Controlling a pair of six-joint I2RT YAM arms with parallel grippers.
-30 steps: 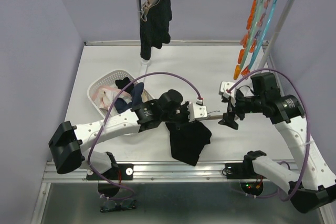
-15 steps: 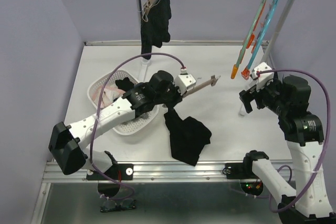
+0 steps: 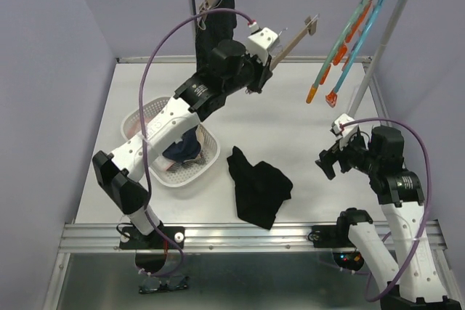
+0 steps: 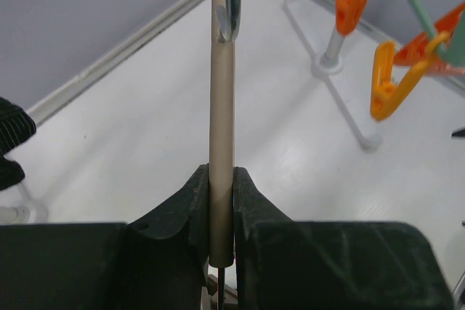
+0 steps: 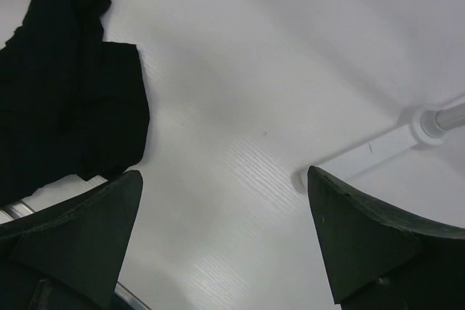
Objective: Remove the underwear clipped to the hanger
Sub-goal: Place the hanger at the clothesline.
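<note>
The hanger (image 3: 296,36), clamped by the left gripper (image 3: 275,51), has been raised toward 12 o'clock; shorts (image 3: 259,194) freed; right gripper (image 3: 325,165) agape.

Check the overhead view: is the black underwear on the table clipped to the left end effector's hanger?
No, the black underwear lies loose on the table, apart from the bare hanger in the left end effector.
</note>
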